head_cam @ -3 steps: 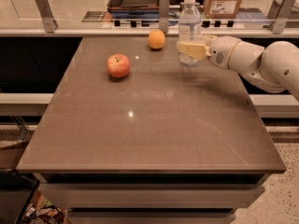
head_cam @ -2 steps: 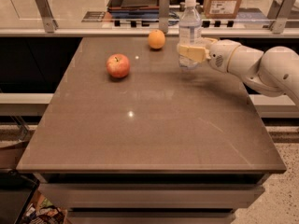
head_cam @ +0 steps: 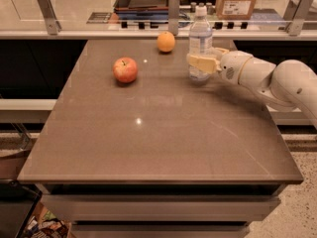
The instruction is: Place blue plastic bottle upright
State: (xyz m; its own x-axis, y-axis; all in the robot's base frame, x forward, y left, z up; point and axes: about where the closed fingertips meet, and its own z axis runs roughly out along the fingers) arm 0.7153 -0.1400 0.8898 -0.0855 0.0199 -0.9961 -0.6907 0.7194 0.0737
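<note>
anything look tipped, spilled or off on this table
Nothing stands out. The blue plastic bottle stands upright at the far right of the table, with the pincer clamped around its lower half. The apple and orange sit apart, intact; no spill shows.

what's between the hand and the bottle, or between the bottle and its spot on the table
Nothing visible. The hand is right at the bottle, level with its lower half, near the table's far right edge. The bottle looks upright, base at the tabletop. The orange and apple sit off to the left, apart from it.
</note>
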